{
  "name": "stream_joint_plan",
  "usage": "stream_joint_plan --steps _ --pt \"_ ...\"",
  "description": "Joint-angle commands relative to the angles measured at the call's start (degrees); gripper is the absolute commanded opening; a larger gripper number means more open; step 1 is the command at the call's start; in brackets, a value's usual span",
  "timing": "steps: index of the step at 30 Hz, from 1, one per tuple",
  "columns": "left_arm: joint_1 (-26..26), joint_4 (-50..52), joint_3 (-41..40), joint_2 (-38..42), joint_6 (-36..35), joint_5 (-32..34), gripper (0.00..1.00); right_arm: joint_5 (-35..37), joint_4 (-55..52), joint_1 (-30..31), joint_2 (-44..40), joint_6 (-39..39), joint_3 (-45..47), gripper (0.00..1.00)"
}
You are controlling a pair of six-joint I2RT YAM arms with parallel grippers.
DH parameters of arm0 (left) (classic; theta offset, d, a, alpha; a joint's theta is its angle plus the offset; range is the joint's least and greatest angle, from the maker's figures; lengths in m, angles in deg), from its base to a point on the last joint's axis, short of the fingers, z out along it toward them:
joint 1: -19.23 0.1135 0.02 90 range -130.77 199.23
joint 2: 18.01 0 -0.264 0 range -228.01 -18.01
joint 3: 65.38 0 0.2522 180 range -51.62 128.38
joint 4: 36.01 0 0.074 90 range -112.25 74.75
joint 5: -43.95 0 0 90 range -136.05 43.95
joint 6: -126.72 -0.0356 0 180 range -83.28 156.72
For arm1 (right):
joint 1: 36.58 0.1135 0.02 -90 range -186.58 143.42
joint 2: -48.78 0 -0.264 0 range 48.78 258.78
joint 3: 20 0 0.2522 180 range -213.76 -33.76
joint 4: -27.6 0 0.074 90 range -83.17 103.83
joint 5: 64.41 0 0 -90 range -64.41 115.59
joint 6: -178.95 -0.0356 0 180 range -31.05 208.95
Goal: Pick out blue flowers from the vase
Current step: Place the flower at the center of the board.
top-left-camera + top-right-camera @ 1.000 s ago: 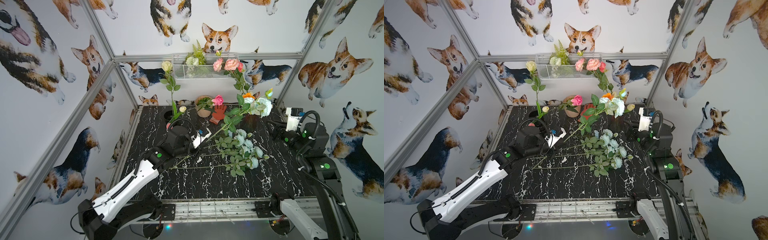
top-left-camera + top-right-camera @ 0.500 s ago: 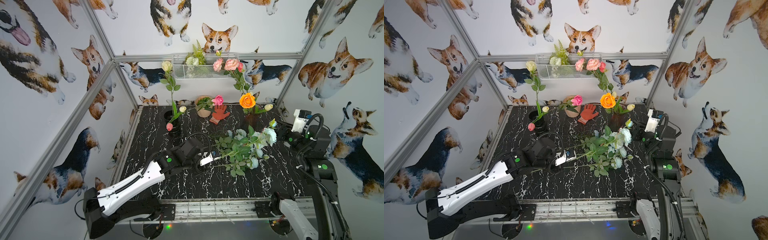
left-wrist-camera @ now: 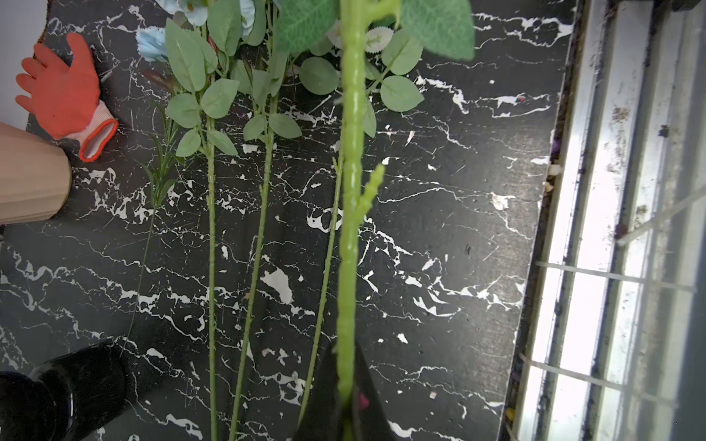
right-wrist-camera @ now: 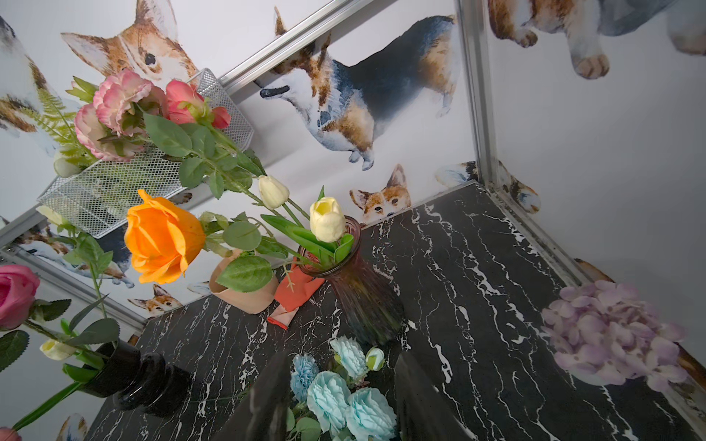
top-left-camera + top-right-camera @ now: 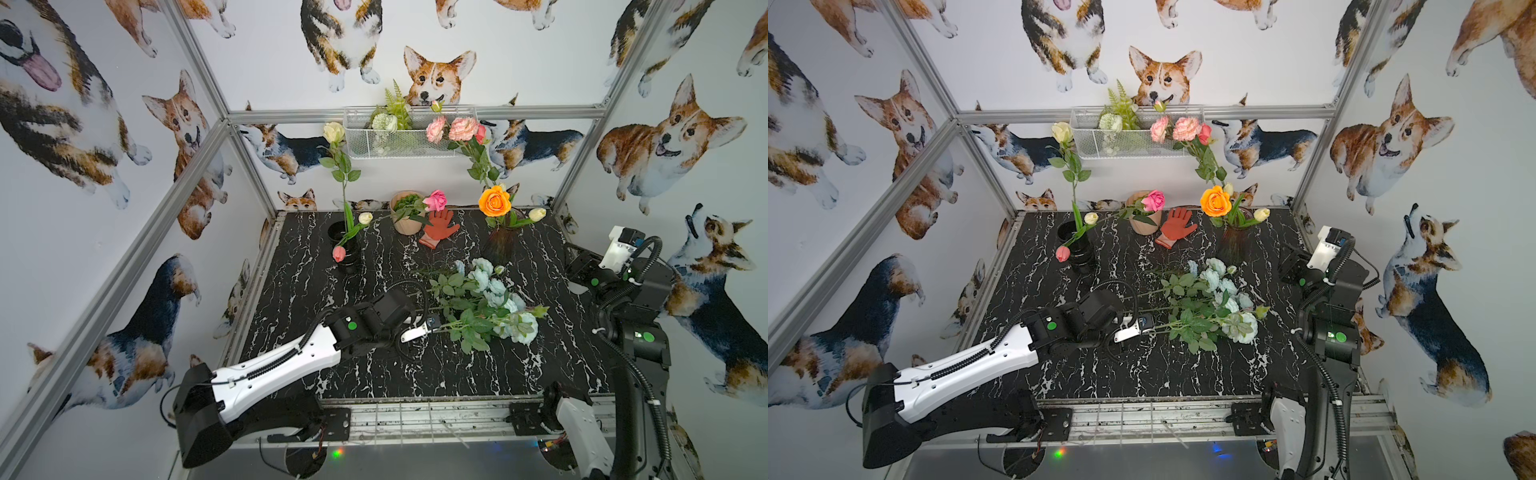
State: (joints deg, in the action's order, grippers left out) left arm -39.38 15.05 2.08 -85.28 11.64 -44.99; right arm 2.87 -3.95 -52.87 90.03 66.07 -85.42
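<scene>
- While I scan from the left wall, the black vase [image 5: 347,245] holds a cream rose, a pink rose and two tulips.
- On the back rail, the mesh basket [image 5: 415,145] carries fern and a white bloom.
- The tan pot [image 5: 405,220] holds greenery.
- The dark glass vase [image 5: 500,247] holds an orange rose, cream tulips and pink blooms.
- The blue flowers [image 5: 492,291] lie on the table [image 5: 415,374] in front of that vase, outside it.
- My left gripper [image 5: 430,327] is clamped tight on one green stem [image 3: 349,229], its bloom among the others.
- My right gripper [image 4: 344,378] hovers with jaws partly apart, gripping nothing.
</scene>
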Motion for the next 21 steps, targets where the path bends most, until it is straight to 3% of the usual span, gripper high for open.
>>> stream_joint_plan --steps 1,9,21 --pt "0.4 -5.1 -1.3 -1.7 -0.7 0.9 0.00 -2.1 4.2 -0.2 0.4 -1.8 0.8 0.47" --pt "5.8 -12.7 -1.4 -6.1 -0.6 -2.3 0.00 -3.4 6.2 -0.2 1.8 -1.3 2.5 0.47" --pt "8.3 -21.8 2.5 -16.4 -4.8 -4.0 0.00 -5.0 9.5 -0.4 4.2 -2.1 4.5 0.47"
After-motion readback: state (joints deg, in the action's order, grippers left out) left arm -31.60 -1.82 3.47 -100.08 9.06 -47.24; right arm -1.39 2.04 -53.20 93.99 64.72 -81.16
